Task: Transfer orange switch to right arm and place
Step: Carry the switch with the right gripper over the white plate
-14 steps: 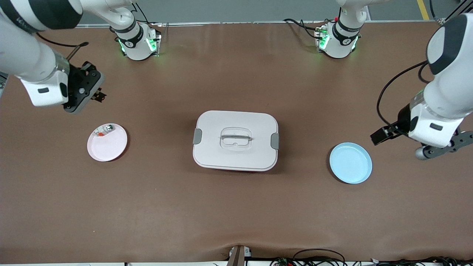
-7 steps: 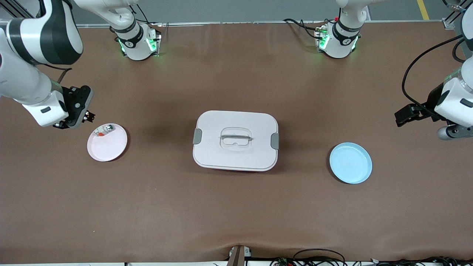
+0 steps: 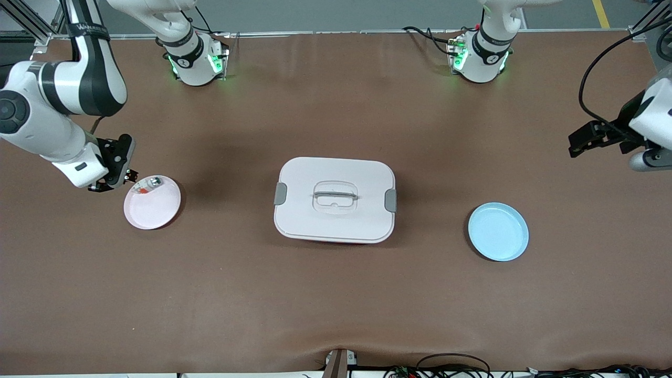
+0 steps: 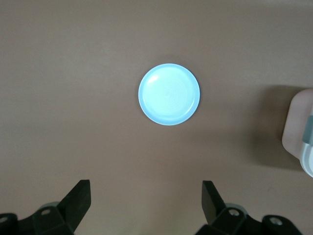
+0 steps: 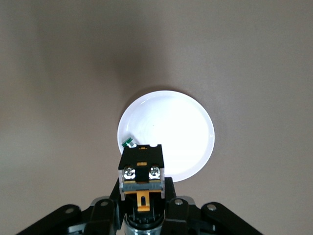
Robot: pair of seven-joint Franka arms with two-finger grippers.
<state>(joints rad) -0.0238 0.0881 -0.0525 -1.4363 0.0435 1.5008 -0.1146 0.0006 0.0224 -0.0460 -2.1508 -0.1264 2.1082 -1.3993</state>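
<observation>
The right hand (image 3: pixel 122 176) was found pinching the orange switch (image 5: pixel 141 174), a small black block with an orange part. It was coming down near the rim of the pink plate (image 3: pixel 157 210), still well above the table, toward the right arm's end of the tabletop. A small whitish-silver part (image 3: pixel 148 184) with red and green bits already lay on that plate, on the side toward the robots' edge.

The left hand (image 4: pixel 146 208) was spread and empty, raised over the left arm's end of the tabletop, near the edge there. The blue plate (image 3: pixel 497 231) below it held nothing. The left arm was still drawing back.

A closed white box (image 3: pixel 335 199) with a lid handle stood at the centre of the tabletop.

Assessment: the transfer to the right arm appeared complete. The placing remained outstanding: the switch was not yet released.
</observation>
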